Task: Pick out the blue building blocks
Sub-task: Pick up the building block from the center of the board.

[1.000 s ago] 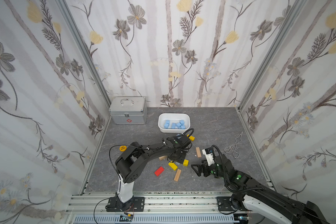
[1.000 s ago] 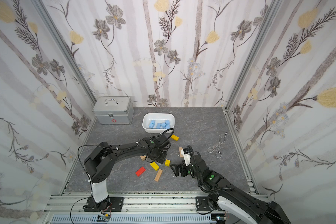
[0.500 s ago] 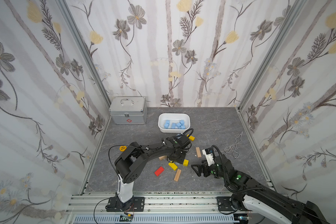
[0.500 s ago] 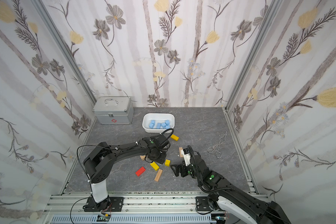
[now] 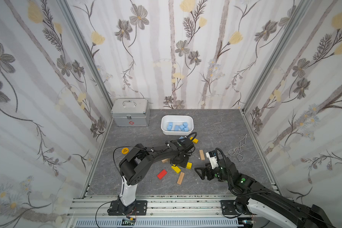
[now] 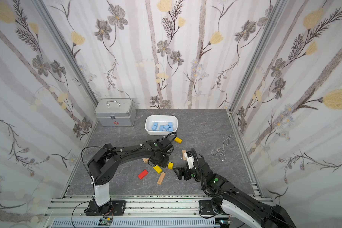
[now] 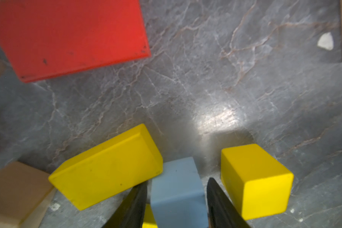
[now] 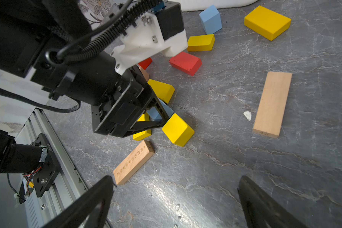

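Note:
Several blue building blocks [image 5: 178, 126] lie in the white tub [image 5: 177, 116] at the back, seen in both top views. One blue cube [image 8: 210, 19] rests on the table just in front of the tub. A third blue block [image 7: 176, 189] stands between two yellow blocks, and my left gripper [image 7: 177, 181] is still open around it, one black finger on each side. From above, the left gripper [image 5: 181, 161] points down into the block pile and hides that cube. My right gripper [image 8: 176, 183] hovers open over bare table, right of the pile.
Around the left gripper lie yellow blocks [image 5: 175, 169], a red block [image 5: 162, 174] and tan planks [image 5: 180, 178]. Another tan plank [image 5: 201, 154] lies beside the right arm. A metal case [image 5: 130, 114] stands at the back left, and wire tongs [image 5: 238, 150] lie at the right.

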Available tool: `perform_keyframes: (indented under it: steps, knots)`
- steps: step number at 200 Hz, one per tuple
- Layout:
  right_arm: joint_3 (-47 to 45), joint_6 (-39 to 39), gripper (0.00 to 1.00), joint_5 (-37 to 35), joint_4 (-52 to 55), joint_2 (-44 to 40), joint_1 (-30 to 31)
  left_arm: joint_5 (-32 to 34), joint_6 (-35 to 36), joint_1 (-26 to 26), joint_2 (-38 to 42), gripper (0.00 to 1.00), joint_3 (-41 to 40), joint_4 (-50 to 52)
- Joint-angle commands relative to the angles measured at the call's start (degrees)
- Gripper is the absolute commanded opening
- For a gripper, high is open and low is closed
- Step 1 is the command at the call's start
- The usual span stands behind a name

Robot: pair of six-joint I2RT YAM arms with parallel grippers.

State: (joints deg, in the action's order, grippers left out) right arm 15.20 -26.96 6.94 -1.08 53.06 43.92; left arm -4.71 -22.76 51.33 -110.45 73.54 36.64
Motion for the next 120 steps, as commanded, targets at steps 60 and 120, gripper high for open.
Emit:
perform_keyframes:
  steps: [60, 120]
  knots:
    - [0.0, -0.3, 1.0, -1.1, -1.9, 0.1, 0.1, 0.6, -0.1, -0.1, -1.4, 0.44, 1.3, 0.1]
    - [0.0, -0.2, 1.0, -1.1, -1.9, 0.0, 0.1, 0.4, 0.1, -0.1, -1.8, 0.35, 1.4, 0.5]
